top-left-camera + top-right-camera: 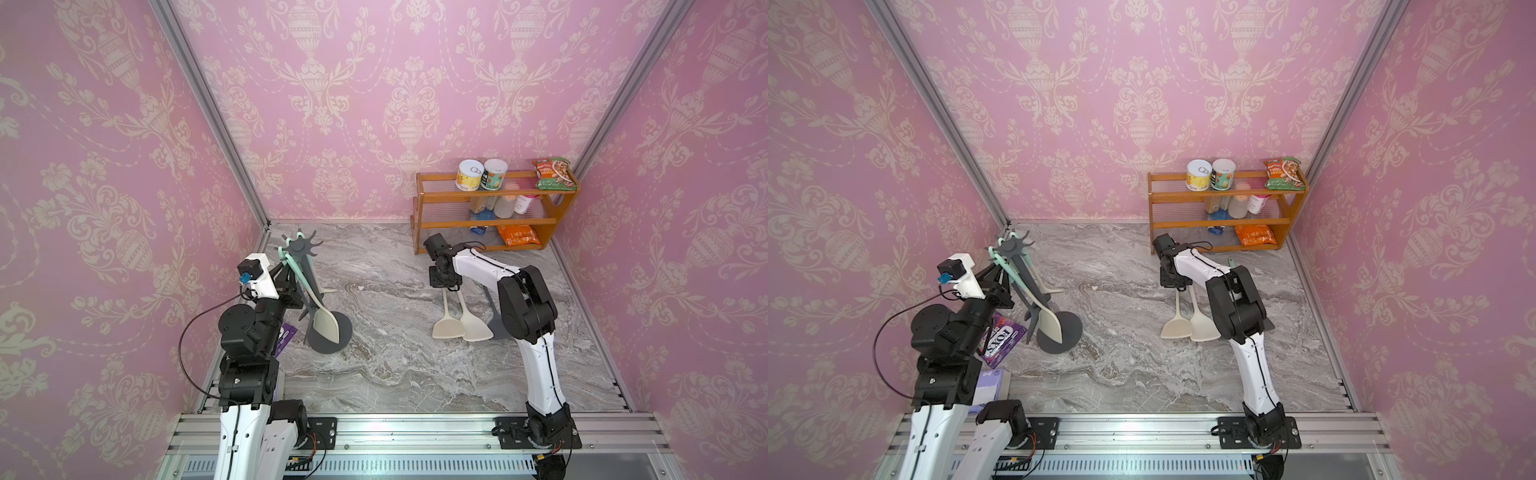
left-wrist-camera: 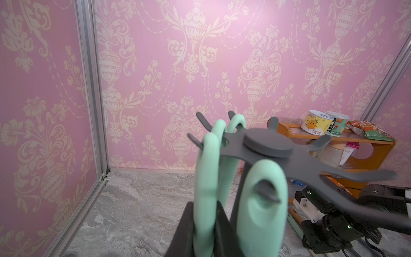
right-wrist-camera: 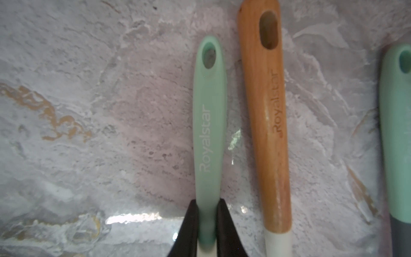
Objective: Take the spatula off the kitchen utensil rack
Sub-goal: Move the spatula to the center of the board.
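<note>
The left gripper (image 2: 203,207) is clenched on the mint handle of the spatula (image 2: 208,164), which hangs from a hook of the kitchen utensil rack (image 2: 266,145); well right of the rack, the right gripper (image 3: 208,203) grasps a second mint-handled turner (image 3: 209,124) lying on the table (image 3: 89,111)

Kitchen utensil rack (image 1: 300,247) stands upright on the left side of the marble tabletop (image 1: 415,353). It's dark grey, with a round disc base, a thin pole and a star crown of curved hooks. The spatula (image 1: 326,326) hangs from it, mint handle looped over a hook, cream blade pointing down by the base.
</note>
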You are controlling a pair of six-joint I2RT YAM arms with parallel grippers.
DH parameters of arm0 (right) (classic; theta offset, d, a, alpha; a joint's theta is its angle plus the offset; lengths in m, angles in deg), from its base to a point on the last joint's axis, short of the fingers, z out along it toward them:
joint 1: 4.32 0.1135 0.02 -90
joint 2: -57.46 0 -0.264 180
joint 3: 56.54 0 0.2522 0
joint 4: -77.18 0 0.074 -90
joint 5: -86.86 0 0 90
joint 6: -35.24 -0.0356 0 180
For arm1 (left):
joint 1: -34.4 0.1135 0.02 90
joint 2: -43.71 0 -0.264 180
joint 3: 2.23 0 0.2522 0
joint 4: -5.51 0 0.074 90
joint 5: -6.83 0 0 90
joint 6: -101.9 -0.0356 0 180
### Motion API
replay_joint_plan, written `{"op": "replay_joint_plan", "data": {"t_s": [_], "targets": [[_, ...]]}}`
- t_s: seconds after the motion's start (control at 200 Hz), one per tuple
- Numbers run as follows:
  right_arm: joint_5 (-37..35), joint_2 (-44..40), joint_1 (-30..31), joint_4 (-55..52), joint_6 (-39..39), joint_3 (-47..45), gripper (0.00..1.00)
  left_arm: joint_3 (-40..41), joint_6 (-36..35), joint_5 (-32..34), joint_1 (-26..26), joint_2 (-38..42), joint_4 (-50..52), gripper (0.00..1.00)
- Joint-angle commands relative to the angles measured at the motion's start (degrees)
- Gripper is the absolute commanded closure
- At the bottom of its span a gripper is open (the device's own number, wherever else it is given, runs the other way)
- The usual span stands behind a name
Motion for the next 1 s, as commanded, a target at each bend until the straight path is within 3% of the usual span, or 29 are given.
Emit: {"op": "replay_joint_plan", "data": {"t_s": [0.0,0.51,0.73,0.885,0.995], "targets": [[4.7,2.5,1.5,-4.8,-2.2,-1.4,1.00,0.6,1.8,0.3,-0.2,0.0,1.8,1.00],[5.1,3.3,3.4,-3.8,-1.6,-0.1,1.00,0.6,1.8,0.4,-0.2,0.0,1.9,1.00],[5.0,2.1,3.4,-2.9,-1.4,-2.0,0.69,0.4,1.7,0.4,-0.2,-0.1,2.0,1.00],[6.9,-4.1,3.6,0.3,-1.2,-5.1,0.59,0.3,1.7,0.3,-0.2,-0.4,2.0,1.00],[5.4,-11.4,4.5,-0.2,0.6,-5.8,0.58,0.0,1.4,0.4,-0.2,-0.3,2.3,1.00]]}}
